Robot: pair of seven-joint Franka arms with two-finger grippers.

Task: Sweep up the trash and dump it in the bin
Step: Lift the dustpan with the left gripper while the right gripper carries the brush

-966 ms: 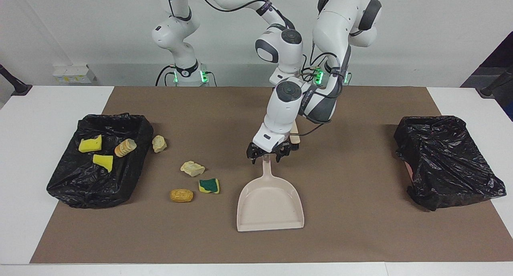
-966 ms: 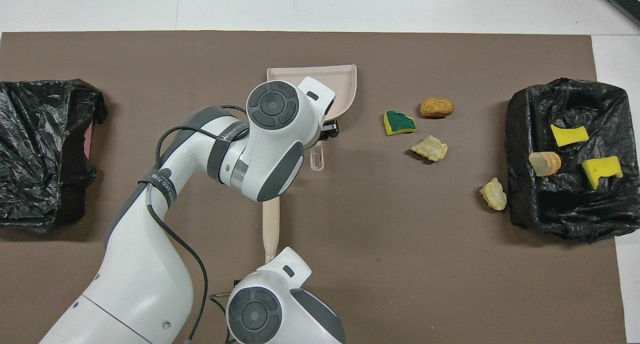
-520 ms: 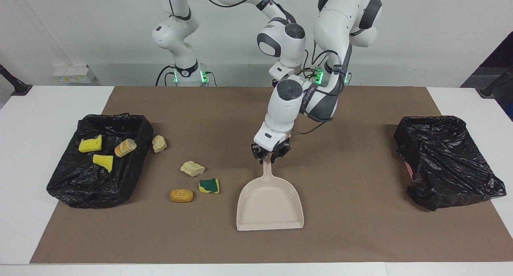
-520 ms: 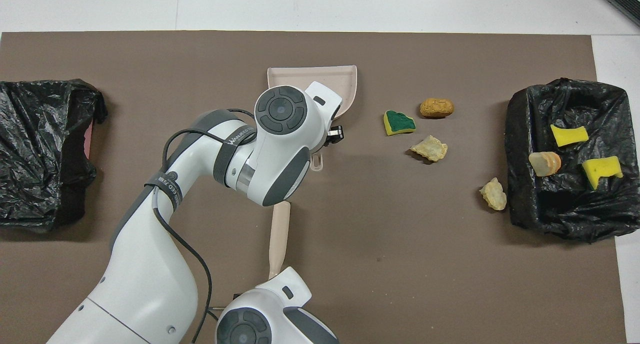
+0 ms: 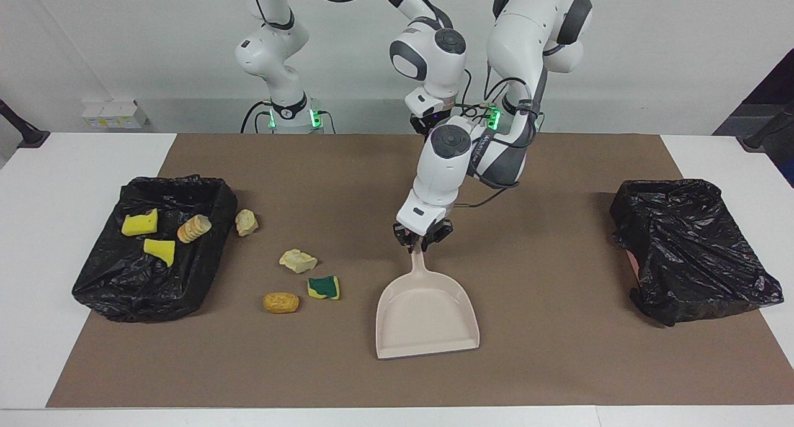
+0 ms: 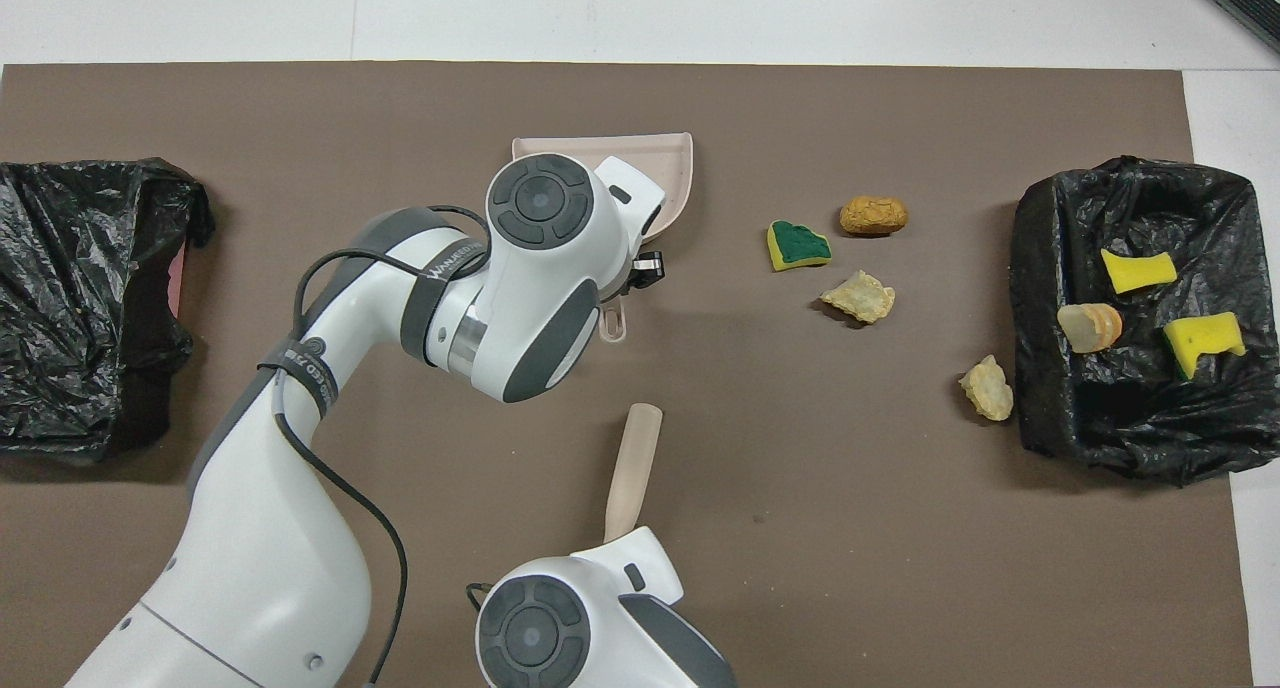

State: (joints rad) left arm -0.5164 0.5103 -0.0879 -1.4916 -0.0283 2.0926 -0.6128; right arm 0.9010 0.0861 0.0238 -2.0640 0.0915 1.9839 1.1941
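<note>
- My left fingers (image 5: pixel 422 244) are closed on the thin handle of the beige dustpan (image 5: pixel 427 315). The pan lies flat near the middle of the surface (image 5: pixel 558 365), its mouth toward the edge farthest from me.
- My right fingers (image 5: pixel 424 121) hang over the edge of the surface nearest me. They are shut on the brush (image 6: pixel 630 458), whose beige shaft pokes out past my wrist.
- Four scraps (image 6: pixel 858 297) lie loose between the pan and the surface's edge at my right arm's end.
- The green-and-yellow sponge (image 5: pixel 324 287) is closest to the pan, and the golden-brown roll (image 5: pixel 280 302) sits just beside it.
- A pale bread chunk (image 5: pixel 298 260) lies nearer to me than those two. A second chunk (image 5: pixel 247 222) sits right against the lined bin (image 5: pixel 180 182).
- Already in that bin are two yellow sponge bits (image 5: pixel 140 223) and a sliced bread piece (image 5: pixel 194 228).
- A second lined bin (image 5: pixel 688 247) stands at the edge at my left arm's end. I see nothing in it.
- I judge every scrap light. The sponge is soft and springy, so a hard flick could bounce it over the pan's lip. The roll looks rounded and may tumble away, and the chunks look crumbly.
- None of them needs pinching. I would push each low on its side with the brush, slowly, toward the pan's mouth.
- The pan looks like stiff, smooth plastic. Held by the handle alone it may pivot, so I would keep its lip pressed flat on the surface.
</note>
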